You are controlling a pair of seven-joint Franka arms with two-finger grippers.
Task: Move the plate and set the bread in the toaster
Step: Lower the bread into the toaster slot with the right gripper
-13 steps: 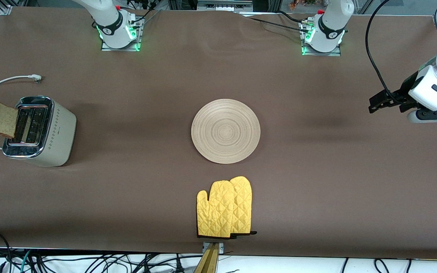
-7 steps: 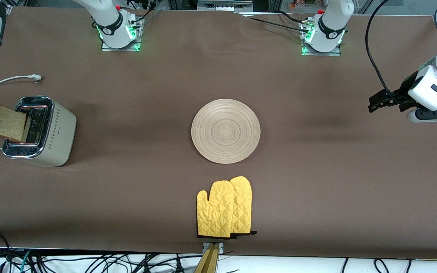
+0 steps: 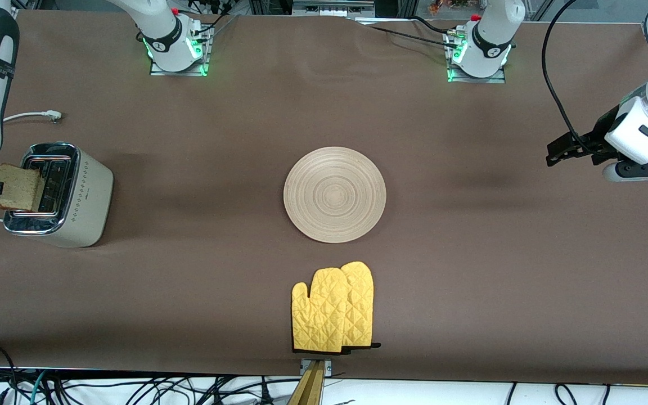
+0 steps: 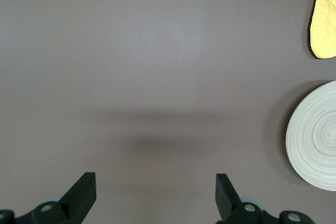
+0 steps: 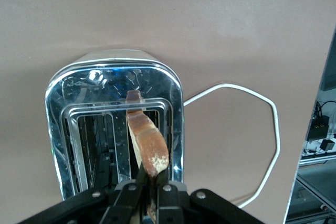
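Toaster: glossy chrome top, matt cream body. Plate: matt ringed wood. Oven mitts: quilted yellow cloth. Table: matt brown covering.

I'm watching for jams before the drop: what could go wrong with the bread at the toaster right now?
The right gripper is shut on the bread, held edge-down over the toaster. In the right wrist view the slice looks slanted across a slot, so it may catch on the chrome rim. If pushed, it may crumble. The left gripper waits open over bare table.
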